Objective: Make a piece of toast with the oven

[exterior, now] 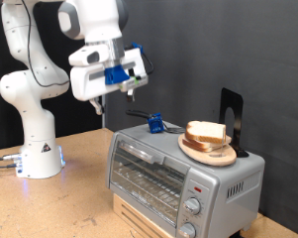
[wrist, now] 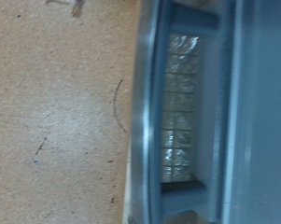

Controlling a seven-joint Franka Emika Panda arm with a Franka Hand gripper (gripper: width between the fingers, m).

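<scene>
The oven [exterior: 168, 174] stands at the exterior view's lower right, its glass door shut. On top of it, a round wooden plate [exterior: 226, 156] carries two stacked slices of bread [exterior: 207, 131]. My gripper [exterior: 115, 96] hangs in the air above and to the exterior view's left of the oven, its fingers spread apart and pointing down with nothing between them. It touches nothing. The wrist view looks straight down on the oven [wrist: 191, 112], showing the shut door, its handle and the wire rack behind the glass. No fingers show in that view.
A small blue object [exterior: 155, 124] and a black upright stand [exterior: 233, 117] also sit on the oven's top. The oven rests on a light wooden box [exterior: 139, 213]. The wooden table [wrist: 56, 121] spreads around it, with the arm's base [exterior: 40, 159] at the exterior view's left.
</scene>
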